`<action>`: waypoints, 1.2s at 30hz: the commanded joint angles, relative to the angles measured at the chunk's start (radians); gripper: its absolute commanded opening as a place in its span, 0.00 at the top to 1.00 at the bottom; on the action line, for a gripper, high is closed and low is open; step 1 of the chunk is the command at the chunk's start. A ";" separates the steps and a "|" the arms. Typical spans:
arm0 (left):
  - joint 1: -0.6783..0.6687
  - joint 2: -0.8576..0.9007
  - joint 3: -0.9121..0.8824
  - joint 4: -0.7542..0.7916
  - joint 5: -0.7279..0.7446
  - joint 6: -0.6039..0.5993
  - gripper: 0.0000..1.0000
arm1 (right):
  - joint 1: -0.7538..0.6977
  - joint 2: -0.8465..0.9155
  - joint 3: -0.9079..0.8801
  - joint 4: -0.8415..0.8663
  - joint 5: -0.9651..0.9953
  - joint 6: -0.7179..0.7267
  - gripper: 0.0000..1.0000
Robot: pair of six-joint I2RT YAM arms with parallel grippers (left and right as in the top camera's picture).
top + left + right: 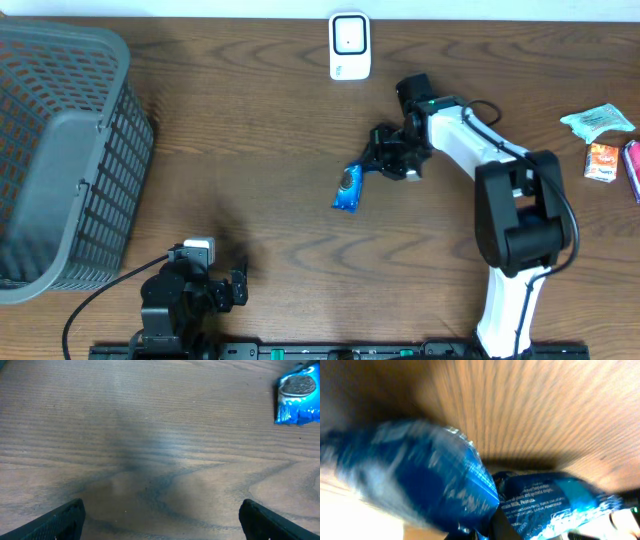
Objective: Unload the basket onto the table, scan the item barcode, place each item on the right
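I'm gripping the blue snack packet [348, 189] by one end, my right hand [370, 168] clamped on it mid-tabletop [260, 130], probably so its printed side can face the white scanner [349, 45]. My left hand [238, 283] is idling with its fingers apart.

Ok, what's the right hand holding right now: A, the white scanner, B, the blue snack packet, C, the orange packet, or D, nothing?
B: the right hand is shut on one end of the blue snack packet, which also fills its wrist view.
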 commanded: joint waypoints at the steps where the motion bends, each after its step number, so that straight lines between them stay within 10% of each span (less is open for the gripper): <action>1: -0.004 -0.006 -0.004 -0.020 0.012 0.017 0.02 | 0.003 -0.119 0.013 -0.041 0.251 -0.015 0.98; 36: -0.004 -0.006 -0.004 -0.020 0.012 0.017 0.02 | 0.115 -0.299 0.013 -0.483 1.184 -0.038 0.98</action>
